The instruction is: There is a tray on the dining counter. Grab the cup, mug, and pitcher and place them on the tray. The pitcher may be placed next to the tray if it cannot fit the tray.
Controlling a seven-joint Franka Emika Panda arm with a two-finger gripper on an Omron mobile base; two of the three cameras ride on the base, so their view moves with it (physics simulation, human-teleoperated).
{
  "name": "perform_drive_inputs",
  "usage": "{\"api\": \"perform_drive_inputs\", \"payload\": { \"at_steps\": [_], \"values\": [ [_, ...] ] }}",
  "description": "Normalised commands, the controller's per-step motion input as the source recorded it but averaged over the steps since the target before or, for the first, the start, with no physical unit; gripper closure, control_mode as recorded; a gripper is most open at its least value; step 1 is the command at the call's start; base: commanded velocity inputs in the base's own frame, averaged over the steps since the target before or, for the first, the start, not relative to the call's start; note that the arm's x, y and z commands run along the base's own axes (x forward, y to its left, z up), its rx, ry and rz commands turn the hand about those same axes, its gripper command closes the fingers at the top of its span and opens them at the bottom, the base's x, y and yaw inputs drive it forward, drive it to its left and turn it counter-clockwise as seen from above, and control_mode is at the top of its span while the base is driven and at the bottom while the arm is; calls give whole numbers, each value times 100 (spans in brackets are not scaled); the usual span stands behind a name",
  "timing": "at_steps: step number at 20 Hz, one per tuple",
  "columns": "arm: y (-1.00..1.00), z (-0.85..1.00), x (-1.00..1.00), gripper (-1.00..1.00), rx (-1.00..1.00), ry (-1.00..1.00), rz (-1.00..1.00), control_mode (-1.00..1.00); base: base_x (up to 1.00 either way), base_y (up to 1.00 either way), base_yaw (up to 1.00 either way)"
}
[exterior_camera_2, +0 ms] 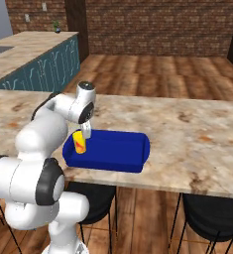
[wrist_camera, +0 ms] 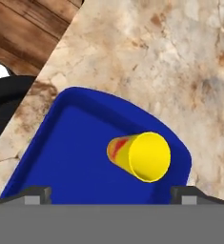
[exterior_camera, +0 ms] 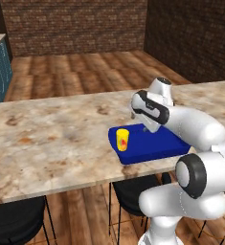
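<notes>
The yellow cup [exterior_camera: 122, 139] [exterior_camera_2: 79, 142] [wrist_camera: 139, 156], with a red-orange mark on its side, stands upright in the bright blue tray [exterior_camera: 154, 147] [exterior_camera_2: 115, 150] [wrist_camera: 70, 152] at one end. The tray lies near the front edge of the marbled dining counter [exterior_camera: 56, 129] [exterior_camera_2: 197, 129] [wrist_camera: 180, 57]. My gripper [exterior_camera: 145, 127] [exterior_camera_2: 87, 130] [wrist_camera: 111, 194] hangs open just above the tray, close beside the cup and apart from it, with nothing between its fingers. The mug and pitcher are out of view.
Black bar stools [exterior_camera: 13, 222] [exterior_camera_2: 207, 213] [wrist_camera: 4, 105] stand under the counter's near edge. A teal-fronted kitchen counter [exterior_camera_2: 43, 64] runs at the far left, and brick walls close the room behind a wooden floor [exterior_camera: 80, 72].
</notes>
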Motion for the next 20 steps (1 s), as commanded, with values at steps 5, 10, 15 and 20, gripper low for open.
{"api": "perform_drive_inputs", "payload": {
  "at_steps": [5, 10, 15, 20],
  "values": [
    [-23, 54, -50, -100, 1, 18, -45, -100, 0, 0, 0],
    [-14, 39, -67, -100, 2, 19, -70, -100, 0, 0, 0],
    [0, 33, -75, -100, 1, 12, -89, -100, 0, 0, 0],
    [0, 18, -90, -100, 10, 1, -99, -100, 0, 0, 0]
  ]
}}
